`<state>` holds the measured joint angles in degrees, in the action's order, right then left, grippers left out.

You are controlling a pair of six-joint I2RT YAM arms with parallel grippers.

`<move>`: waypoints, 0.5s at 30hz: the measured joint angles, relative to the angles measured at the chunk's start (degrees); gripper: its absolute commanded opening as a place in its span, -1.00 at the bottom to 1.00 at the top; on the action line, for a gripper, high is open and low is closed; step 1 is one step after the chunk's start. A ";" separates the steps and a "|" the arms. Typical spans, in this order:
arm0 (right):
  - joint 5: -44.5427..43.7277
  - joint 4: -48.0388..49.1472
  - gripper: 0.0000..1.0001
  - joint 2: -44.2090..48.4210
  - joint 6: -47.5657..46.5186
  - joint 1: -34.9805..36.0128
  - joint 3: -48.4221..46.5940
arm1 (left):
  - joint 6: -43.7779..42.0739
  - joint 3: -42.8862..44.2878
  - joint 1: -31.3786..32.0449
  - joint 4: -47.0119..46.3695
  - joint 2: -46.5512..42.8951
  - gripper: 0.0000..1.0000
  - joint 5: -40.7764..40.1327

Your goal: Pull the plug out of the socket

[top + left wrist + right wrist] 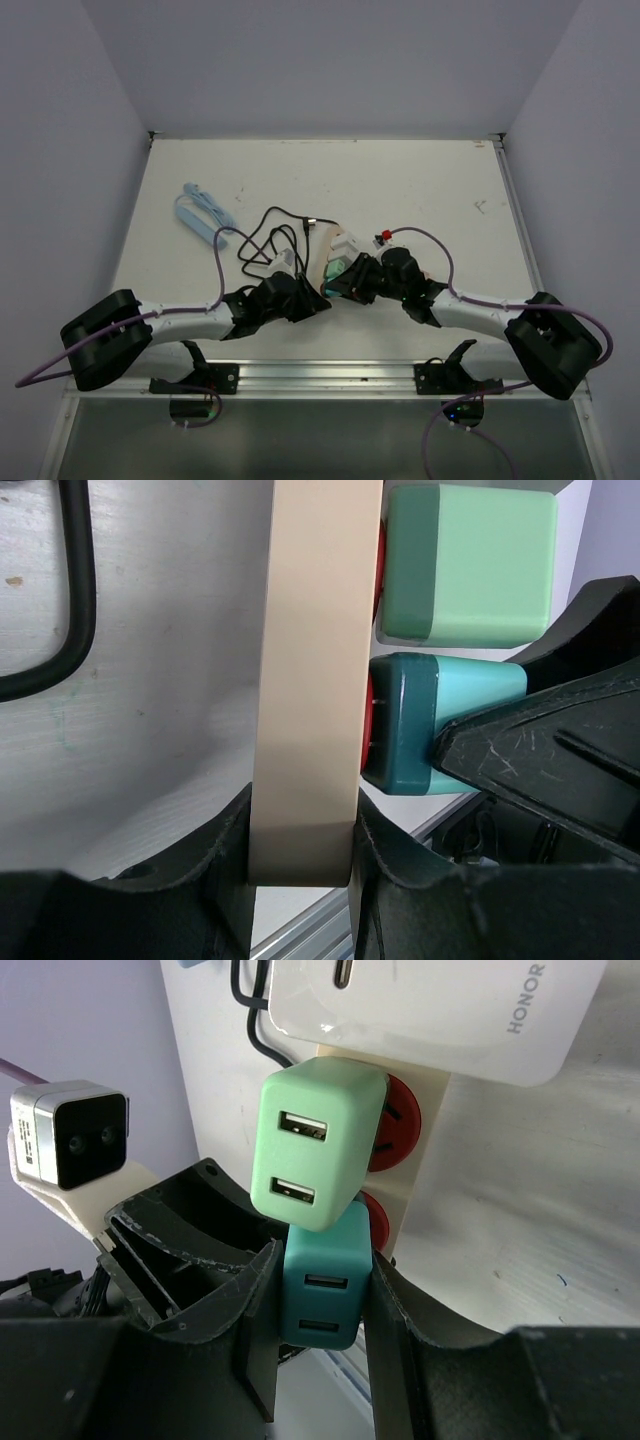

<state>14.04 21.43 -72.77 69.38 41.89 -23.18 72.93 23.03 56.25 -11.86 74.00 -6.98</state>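
The beige socket strip (pixel 315 660) stands on edge, and my left gripper (pixel 300 840) is shut on its near end, one finger on each long face. A dark teal plug (pixel 322 1285) with two USB ports sits in the strip's nearest red outlet. My right gripper (pixel 322 1270) is shut on the teal plug's sides. In the left wrist view the teal plug (pixel 420 725) shows a thin red gap against the strip. From above, both grippers (pixel 318 295) (pixel 348 280) meet at the strip (pixel 335 250).
A light green charger (pixel 310 1140) fills the outlet beside the teal plug, and a white HONOR adapter (pixel 440 1010) sits beyond it. The strip's black cord (pixel 265 235) loops to the left. A light blue power strip (pixel 200 215) lies at the far left.
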 measured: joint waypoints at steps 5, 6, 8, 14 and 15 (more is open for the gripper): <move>1.14 -0.55 -1.00 0.02 0.07 -0.33 -0.31 | 0.28 -0.37 -0.04 0.00 -0.63 -1.00 0.28; 1.14 -1.36 -1.00 0.11 0.09 -0.33 -0.68 | 0.55 -0.35 -0.02 0.04 -0.63 -1.00 0.28; 0.92 -4.74 -1.00 0.42 -0.07 -0.35 -2.51 | 1.07 -0.22 -0.04 0.04 -0.61 -1.00 0.22; -2.73 -18.64 -1.00 2.14 -2.40 -0.76 -10.43 | 1.64 2.16 -1.29 1.51 0.85 -1.00 -2.16; -3.93 -21.03 -1.00 3.19 -3.06 -1.33 -12.52 | 1.14 1.64 -2.19 3.54 1.42 -1.00 -3.98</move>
<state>10.11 0.40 -69.58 66.32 40.56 -35.70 74.06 24.67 54.06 -8.32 75.42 -10.96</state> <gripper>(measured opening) 0.355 0.379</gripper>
